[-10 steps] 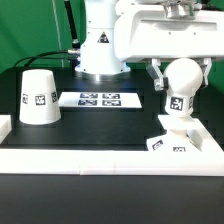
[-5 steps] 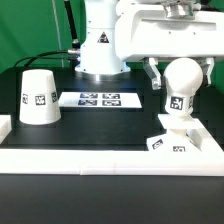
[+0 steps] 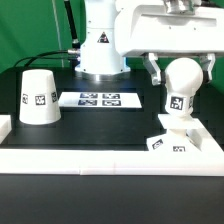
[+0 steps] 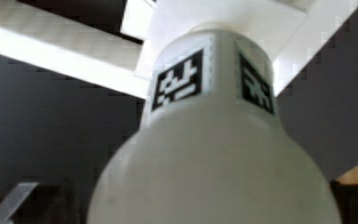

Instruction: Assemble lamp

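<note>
The round-headed bulb (image 3: 180,86) stands upright with its stem in the flat square base (image 3: 168,141) at the exterior view's right, near the corner of the white frame. My gripper (image 3: 180,68) hangs over the bulb head with one finger on each side and a small gap to the head, open. In the wrist view the bulb (image 4: 202,130) fills the picture, its tags facing the camera, and the gripper (image 4: 185,208) straddles its head. The cone shade (image 3: 38,97) stands alone, wide end down, at the exterior view's left.
The marker board (image 3: 98,99) lies flat between the shade and the bulb. A raised white frame (image 3: 100,160) runs along the front and sides of the black table. The arm's base (image 3: 100,50) stands behind the board.
The fingers have spread slightly away from the bulb head, the left one most. The bulb, base and shade have not moved.
</note>
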### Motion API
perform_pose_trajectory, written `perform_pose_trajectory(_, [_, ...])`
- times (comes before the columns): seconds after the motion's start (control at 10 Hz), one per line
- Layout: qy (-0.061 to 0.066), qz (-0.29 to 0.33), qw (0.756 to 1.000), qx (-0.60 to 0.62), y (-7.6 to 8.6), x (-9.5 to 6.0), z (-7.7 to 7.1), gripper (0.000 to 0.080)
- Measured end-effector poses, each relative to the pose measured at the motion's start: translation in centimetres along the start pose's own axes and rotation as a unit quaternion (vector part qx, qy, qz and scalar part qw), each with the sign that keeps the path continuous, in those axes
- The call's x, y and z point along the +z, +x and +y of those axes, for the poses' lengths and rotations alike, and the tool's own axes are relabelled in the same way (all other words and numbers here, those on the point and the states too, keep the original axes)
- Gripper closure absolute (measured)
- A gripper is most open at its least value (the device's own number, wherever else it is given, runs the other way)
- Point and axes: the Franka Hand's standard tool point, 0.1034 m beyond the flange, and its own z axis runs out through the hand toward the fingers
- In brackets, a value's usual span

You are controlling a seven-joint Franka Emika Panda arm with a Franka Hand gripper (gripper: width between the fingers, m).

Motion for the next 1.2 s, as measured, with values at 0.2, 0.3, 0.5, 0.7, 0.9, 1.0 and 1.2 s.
perform_pose_trajectory(0.2, [-0.001, 0.002, 1.0, 0.0, 0.5, -0.6, 0.1, 0.01])
perform_pose_trajectory(0.3, [0.001, -0.005, 1.0, 0.0, 0.5, -0.6, 0.2, 0.01])
perform_pose_trajectory(0.5, [0.006, -0.024, 1.0, 0.001, 0.3, -0.5, 0.2, 0.01])
perform_pose_trajectory(0.7, [0.031, -0.103, 0.994, 0.003, 0.1, -0.4, -0.2, 0.01])
perform_pose_trajectory(0.9, [0.049, -0.162, 0.986, 0.006, 0.0, -0.6, -0.4, 0.01])
perform_pose_trajectory(1.0, [0.06, -0.204, 0.977, 0.008, -0.2, -0.7, -0.8, 0.01])
perform_pose_trajectory(1.2, [0.072, -0.258, 0.963, 0.006, -0.2, -0.4, -0.9, 0.01])
